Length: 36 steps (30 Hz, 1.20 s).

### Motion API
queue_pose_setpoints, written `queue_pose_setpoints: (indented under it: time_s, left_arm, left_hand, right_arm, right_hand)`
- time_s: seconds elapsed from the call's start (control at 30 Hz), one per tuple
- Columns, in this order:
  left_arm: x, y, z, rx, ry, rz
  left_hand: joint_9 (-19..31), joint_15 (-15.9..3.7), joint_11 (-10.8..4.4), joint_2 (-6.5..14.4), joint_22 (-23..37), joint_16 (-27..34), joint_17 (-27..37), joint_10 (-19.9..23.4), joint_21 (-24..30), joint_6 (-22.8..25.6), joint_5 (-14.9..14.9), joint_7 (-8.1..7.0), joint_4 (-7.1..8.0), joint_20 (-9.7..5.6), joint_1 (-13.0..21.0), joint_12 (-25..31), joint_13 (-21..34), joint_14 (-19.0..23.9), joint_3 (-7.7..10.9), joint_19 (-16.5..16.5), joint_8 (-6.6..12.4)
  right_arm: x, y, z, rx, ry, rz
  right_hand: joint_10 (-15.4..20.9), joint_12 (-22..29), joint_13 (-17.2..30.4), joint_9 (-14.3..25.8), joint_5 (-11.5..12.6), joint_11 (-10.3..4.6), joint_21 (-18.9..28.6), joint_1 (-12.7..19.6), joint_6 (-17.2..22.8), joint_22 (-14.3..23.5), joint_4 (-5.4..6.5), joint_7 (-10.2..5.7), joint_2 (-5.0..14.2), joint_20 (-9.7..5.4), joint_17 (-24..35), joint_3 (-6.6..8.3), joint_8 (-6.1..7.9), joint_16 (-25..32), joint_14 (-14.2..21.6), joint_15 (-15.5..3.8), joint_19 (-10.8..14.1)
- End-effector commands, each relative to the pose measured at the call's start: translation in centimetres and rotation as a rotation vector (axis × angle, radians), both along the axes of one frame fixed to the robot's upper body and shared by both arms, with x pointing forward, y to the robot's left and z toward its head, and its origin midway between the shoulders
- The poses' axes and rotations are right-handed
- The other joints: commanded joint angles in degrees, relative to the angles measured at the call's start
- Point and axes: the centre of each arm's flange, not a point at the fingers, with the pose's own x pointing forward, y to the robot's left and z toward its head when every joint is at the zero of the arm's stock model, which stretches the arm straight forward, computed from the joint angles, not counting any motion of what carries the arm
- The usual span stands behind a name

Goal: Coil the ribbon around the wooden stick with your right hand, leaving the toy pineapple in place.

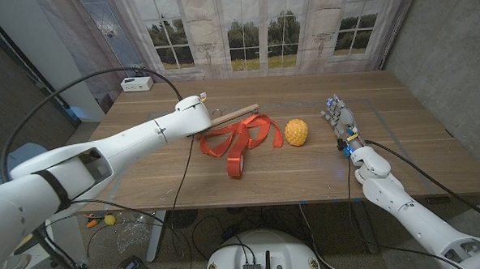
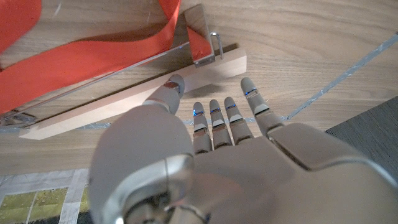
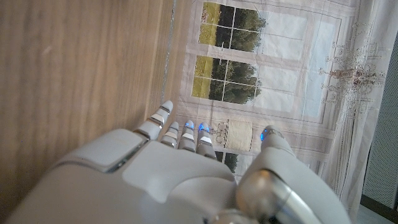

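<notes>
Right hand (image 1: 339, 119) empty, fingers apart, frame right; red ribbon (image 1: 239, 140) and wooden stick (image 1: 237, 115) lie leftward beyond toy pineapple (image 1: 297, 132); left hand (image 1: 192, 112) nearer

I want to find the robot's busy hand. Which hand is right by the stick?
The left hand, its fingers reaching over the wooden stick. The right hand stands apart, past the toy pineapple.

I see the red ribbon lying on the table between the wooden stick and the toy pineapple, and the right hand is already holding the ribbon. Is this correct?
One detail is wrong. The right hand holds nothing: in the head view it stands apart from the ribbon, on the far side of the toy pineapple, fingers open. The ribbon does lie between the wooden stick and the pineapple.
</notes>
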Motion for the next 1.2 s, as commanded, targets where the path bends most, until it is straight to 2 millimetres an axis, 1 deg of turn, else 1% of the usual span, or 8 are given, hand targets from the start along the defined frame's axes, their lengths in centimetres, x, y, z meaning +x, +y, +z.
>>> queue_pose_setpoints:
  time_s: [0.03,0.1,0.2,0.33,0.67,0.8,0.83,1.2]
  left_arm:
    - [0.6,-0.5,0.5,0.120,0.039,0.067]
    - [0.7,-0.5,0.5,0.131,0.049,0.069]
    - [1.0,-0.5,0.6,0.144,0.060,0.070]
    - [1.5,-0.6,0.8,0.159,0.074,0.076]
    - [2.6,-1.2,1.4,0.244,0.118,0.124]
    - [2.9,-1.5,1.5,0.286,0.128,0.148]
    - [3.0,-1.6,1.5,0.294,0.131,0.151]
    - [4.3,-2.5,1.3,0.330,0.176,0.095]
  left_hand:
    - [0.26,-0.82,-0.25,0.33,0.19,0.84,0.25,1.29,0.28,1.06,0.20,-0.30,-0.11,-0.45,1.23,0.42,0.20,1.50,-0.67,0.87,0.08]
    - [0.29,-2.42,-0.91,0.38,0.19,1.33,0.24,2.97,0.87,1.22,0.25,-0.56,-0.16,-2.02,2.15,0.83,0.28,3.07,-1.35,2.64,-0.24]
    - [0.30,-3.47,-1.24,0.50,0.18,1.86,0.24,4.65,1.28,1.41,0.29,-0.88,-0.15,-2.54,2.93,1.26,0.35,4.70,-1.91,3.85,-0.43]
    - [0.31,-3.62,-2.00,0.45,0.17,2.02,0.21,5.58,1.31,1.79,0.31,-1.05,-0.18,-2.53,3.39,1.48,0.39,5.35,-2.27,3.98,-0.42]
    - [0.32,-3.81,-1.80,0.69,0.18,2.36,0.28,6.74,1.22,2.76,0.34,-1.44,-0.02,-2.00,4.22,1.61,0.47,6.53,-3.08,3.81,-0.37]
    - [0.32,-3.83,-2.22,0.79,0.18,2.56,0.33,7.44,1.28,2.91,0.34,-1.50,0.07,-2.10,4.45,1.77,0.51,7.07,-3.40,4.01,-0.43]
    - [0.32,-4.10,-2.75,0.85,0.18,2.73,0.35,7.95,1.28,3.08,0.36,-1.62,0.09,-2.10,4.62,1.89,0.53,7.57,-3.55,4.04,-0.43]
    - [0.33,-4.44,-2.53,0.40,0.16,2.45,0.37,6.97,1.50,1.74,0.27,-1.96,0.61,-1.82,4.12,1.17,0.60,7.43,-4.79,4.77,-1.19]
  right_arm:
    - [0.1,0.2,-0.6,0.018,-0.008,-0.012]
    - [0.1,0.3,-0.7,0.020,-0.008,-0.014]
    - [0.1,0.3,-0.8,0.025,-0.010,-0.017]
    - [0.1,0.2,-1.1,0.036,-0.016,-0.023]
    - [0.1,0.0,-2.3,0.074,-0.026,-0.032]
    - [0.2,-0.1,-2.9,0.091,-0.029,-0.036]
    - [0.2,-0.2,-3.0,0.093,-0.029,-0.037]
    - [0.0,-0.6,-4.0,0.111,-0.026,-0.055]
  right_hand:
    - [0.57,0.10,0.23,0.21,0.11,0.19,0.31,0.07,0.57,0.15,-0.11,0.04,0.58,-0.13,0.32,0.55,0.24,0.19,0.45,0.04,0.58]
    - [0.65,0.11,0.24,0.21,0.11,0.24,0.32,0.08,0.61,0.15,-0.12,0.04,0.62,-0.11,0.32,0.58,0.25,0.23,0.58,0.02,0.63]
    - [0.68,0.10,0.24,0.21,0.10,0.24,0.32,0.09,0.66,0.15,-0.14,0.05,0.64,-0.08,0.31,0.60,0.26,0.26,0.72,0.11,0.66]
    - [0.85,0.13,0.24,0.21,0.10,0.23,0.34,0.10,0.70,0.15,-0.16,0.07,0.68,-0.05,0.31,0.63,0.26,0.29,0.87,0.18,0.74]
    - [1.03,0.11,0.24,0.21,0.08,0.37,0.38,0.12,0.84,0.15,-0.20,0.10,0.81,-0.03,0.30,0.71,0.28,0.31,1.10,0.24,0.94]
    - [1.25,0.13,0.25,0.21,0.07,0.48,0.42,0.11,0.93,0.15,-0.21,0.08,0.90,0.05,0.31,0.77,0.29,0.37,1.38,0.32,1.13]
    - [1.27,0.13,0.25,0.21,0.06,0.48,0.44,0.11,0.95,0.15,-0.21,0.03,0.91,0.06,0.31,0.77,0.29,0.37,1.39,0.37,1.19]
    - [1.62,0.15,0.26,0.21,0.02,0.68,0.43,0.07,1.22,0.16,-0.26,-0.12,0.93,0.16,0.32,0.80,0.34,0.39,1.66,0.52,1.31]
